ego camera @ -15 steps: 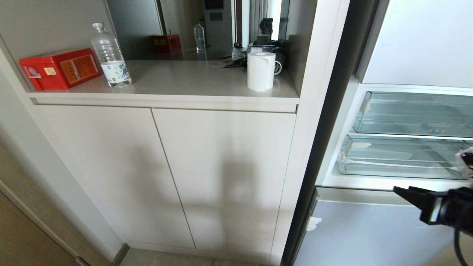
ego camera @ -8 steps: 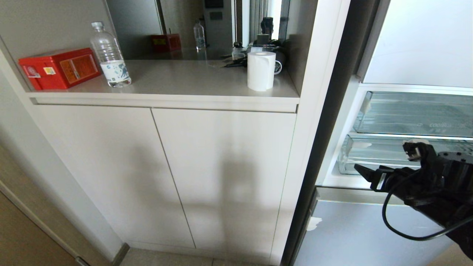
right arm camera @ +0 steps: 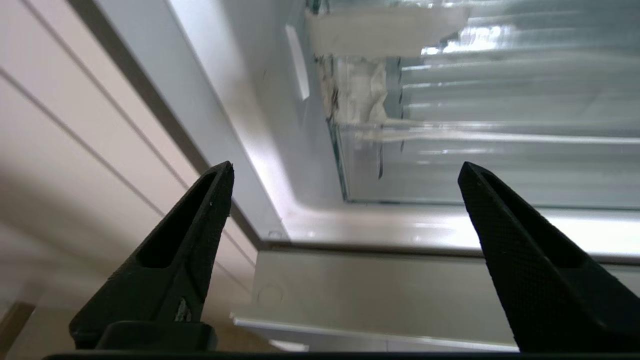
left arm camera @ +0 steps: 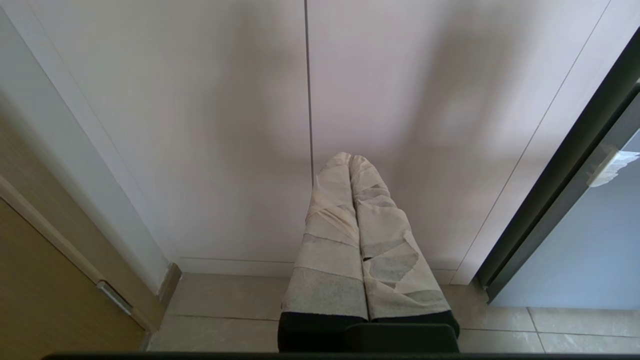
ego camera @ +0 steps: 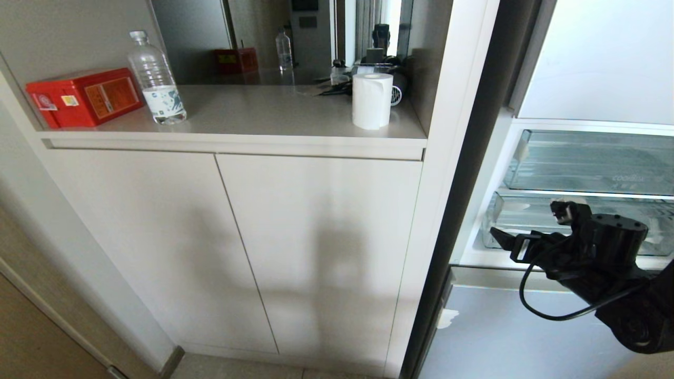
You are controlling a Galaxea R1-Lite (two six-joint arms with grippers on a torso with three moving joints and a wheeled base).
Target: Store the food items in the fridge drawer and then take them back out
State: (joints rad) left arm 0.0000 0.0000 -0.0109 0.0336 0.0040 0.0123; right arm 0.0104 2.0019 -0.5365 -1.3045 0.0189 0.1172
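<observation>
The fridge drawer (ego camera: 532, 227) is a clear plastic bin with a ribbed floor, low in the open fridge at the right; it looks empty where it shows. The right wrist view faces its front wall (right arm camera: 475, 170). My right gripper (ego camera: 524, 218) hovers just in front of the drawer's left end, open, with nothing between its black fingers (right arm camera: 345, 165). My left gripper (left arm camera: 348, 159) is parked low, facing the cabinet doors, its tape-wrapped fingers pressed shut on nothing. No food items are in view.
A second clear bin (ego camera: 590, 160) sits above the drawer. A pale-blue fridge panel (ego camera: 516, 326) lies below. Left of the fridge, a counter (ego camera: 263, 113) carries a red box (ego camera: 84, 97), a water bottle (ego camera: 156, 79) and a paper roll (ego camera: 372, 101) above two cabinet doors (ego camera: 316, 252).
My right gripper has sunk a little and moved left to the front of the drawer, and its fingers have spread wider. The left arm has not moved.
</observation>
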